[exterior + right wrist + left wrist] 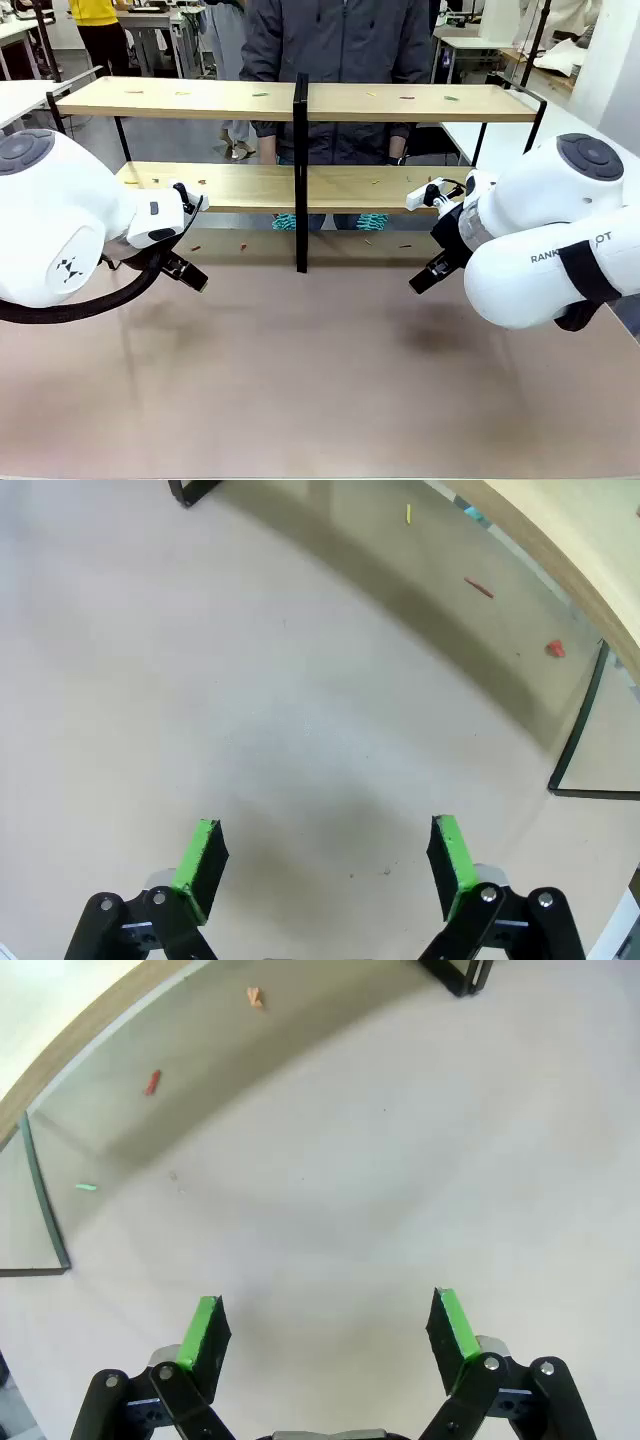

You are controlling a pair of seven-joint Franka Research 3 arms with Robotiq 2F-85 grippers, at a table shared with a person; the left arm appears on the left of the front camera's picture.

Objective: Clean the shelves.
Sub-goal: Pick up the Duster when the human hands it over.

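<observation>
Left pincer (330,1325) and right pincer (325,845) both stand wide, holding nothing, above the tabletop (320,390), with the shelves (200,97) close ahead of them and small coloured scraps (152,1082) lying beneath the lower board.

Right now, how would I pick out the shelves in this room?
At the far side of the big table, before the standing person, are the shelves. Unlike the white tables nearby, they are two long light-wood boards on a thin black frame.
</observation>
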